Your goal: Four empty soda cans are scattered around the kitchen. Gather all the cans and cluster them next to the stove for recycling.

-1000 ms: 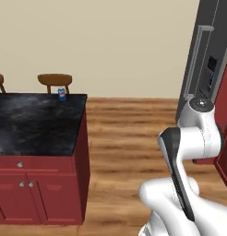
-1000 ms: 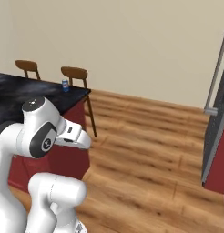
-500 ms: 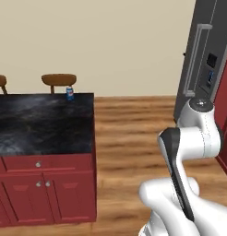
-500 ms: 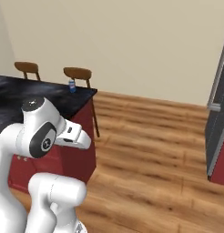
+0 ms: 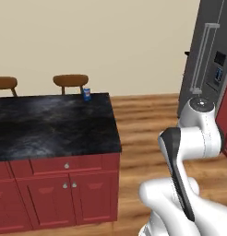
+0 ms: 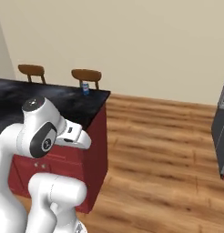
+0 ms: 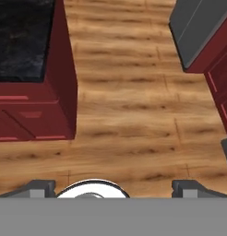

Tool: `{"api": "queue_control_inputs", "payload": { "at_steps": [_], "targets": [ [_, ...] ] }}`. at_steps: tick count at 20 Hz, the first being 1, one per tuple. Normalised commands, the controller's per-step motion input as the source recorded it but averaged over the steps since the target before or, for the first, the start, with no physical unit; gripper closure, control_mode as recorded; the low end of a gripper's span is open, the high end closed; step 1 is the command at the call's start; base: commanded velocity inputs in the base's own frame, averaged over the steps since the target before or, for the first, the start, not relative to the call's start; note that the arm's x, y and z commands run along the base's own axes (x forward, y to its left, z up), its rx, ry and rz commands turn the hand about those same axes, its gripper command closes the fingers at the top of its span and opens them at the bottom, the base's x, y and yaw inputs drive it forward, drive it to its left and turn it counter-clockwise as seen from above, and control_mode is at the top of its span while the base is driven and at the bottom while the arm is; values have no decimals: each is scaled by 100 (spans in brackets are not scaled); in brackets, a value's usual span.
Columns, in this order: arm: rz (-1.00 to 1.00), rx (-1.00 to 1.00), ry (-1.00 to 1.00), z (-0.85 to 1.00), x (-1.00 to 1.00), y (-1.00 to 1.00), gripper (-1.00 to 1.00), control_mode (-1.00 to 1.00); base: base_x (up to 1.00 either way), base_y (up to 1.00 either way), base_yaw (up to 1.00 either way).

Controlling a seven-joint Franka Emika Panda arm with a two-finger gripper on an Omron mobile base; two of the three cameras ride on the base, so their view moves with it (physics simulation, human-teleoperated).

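Observation:
A small blue and white soda can (image 5: 87, 95) stands upright at the far corner of the island's black marbled countertop (image 5: 46, 126); the right base view shows the same can (image 6: 85, 88) near the far edge. My gripper (image 7: 114, 189) hangs over the wood floor beside the island, well short of the can. Its two dark fingertips (image 7: 41, 186) stand wide apart, open, with nothing between them. The stove is out of view.
Two wooden chairs (image 5: 70, 80) stand behind the island. A tall grey fridge (image 5: 207, 69) rises at the right, with dark red cabinets beside it. Between the island's red cabinet front (image 7: 37, 110) and the fridge lies open wood floor (image 6: 164, 136).
The whole picture has shifted: the base has moved, and the island and can now sit further right and nearer in the left base view. The arm's pose and the open fingers look unchanged.

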Motion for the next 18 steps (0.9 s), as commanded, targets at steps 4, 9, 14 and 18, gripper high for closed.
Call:
{"api": "queue_control_inputs", "payload": {
  "at_steps": [4, 9, 14, 18],
  "targets": [
    [0, 0, 0, 0, 0, 0, -100, 100, -9, 84, -15],
    [0, 0, 0, 0, 0, 0, -100, 100, -3, 85, -10],
    [0, 0, 0, 0, 0, 0, -100, 100, 0, 87, -7],
    [0, 0, 0, 0, 0, 0, -100, 100, 0, 85, -6]
  ]
}}
